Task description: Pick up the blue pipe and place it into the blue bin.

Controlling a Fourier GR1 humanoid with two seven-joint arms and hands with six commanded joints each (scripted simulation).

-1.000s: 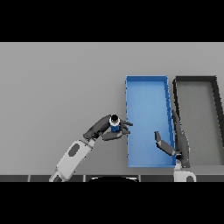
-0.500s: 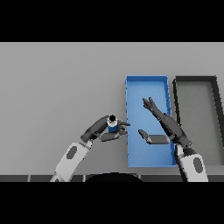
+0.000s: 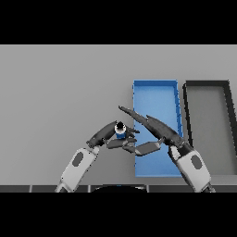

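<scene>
The blue pipe (image 3: 120,131) stands upright just left of the blue bin's (image 3: 155,88) left wall, not yet inside it. Your left hand (image 3: 109,135) has its fingers curled round the pipe, so you are grasping it; whether it is clear of the tabletop (image 3: 60,92) I cannot tell. By my reading you are in the handover step: the next move calls for closing your right hand on the pipe, then letting go with your left. Your left arm comes up from the lower edge, angled toward the bin. Your right hand (image 3: 155,128) is released, fingers straight, stretched leftward across the bin's lower half toward the pipe. The dark bin (image 3: 208,84) sits just beside, to the right.
</scene>
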